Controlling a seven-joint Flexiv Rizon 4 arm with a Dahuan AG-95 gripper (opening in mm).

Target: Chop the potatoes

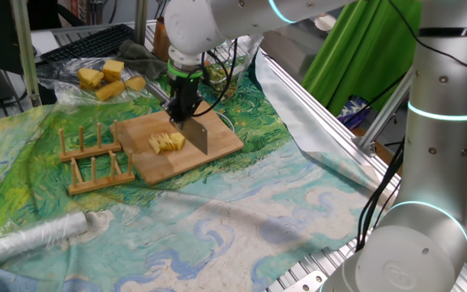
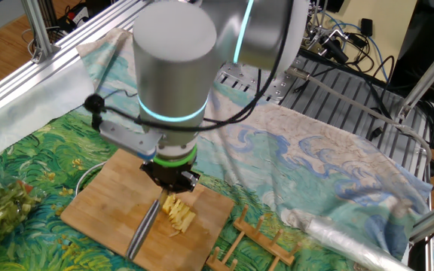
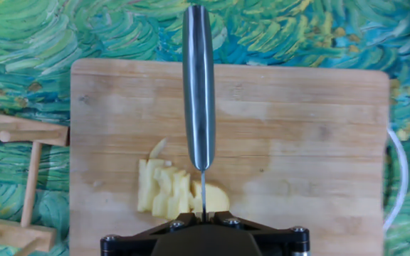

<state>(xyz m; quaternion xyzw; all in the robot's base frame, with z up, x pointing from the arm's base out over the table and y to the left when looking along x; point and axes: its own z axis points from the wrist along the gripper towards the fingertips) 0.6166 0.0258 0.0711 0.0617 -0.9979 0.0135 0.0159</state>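
Shiny flat steel knife being squeezed tight by black claw. Pale yellow potato slices lying on brown wooden board, under blade. Slices maybe being pushed off board if blade sticks.

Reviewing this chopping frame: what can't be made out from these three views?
- Gripper fingertips: hand view cuts them off at its bottom edge; both fixed views show them too small.
- Whether the knife edge touches the potatoes: seen from above, the blade hides it.
- Uncut part of the potato: the other fixed view, hidden behind the hand.
- Wooden board near corner: cut off at the frame bottom.
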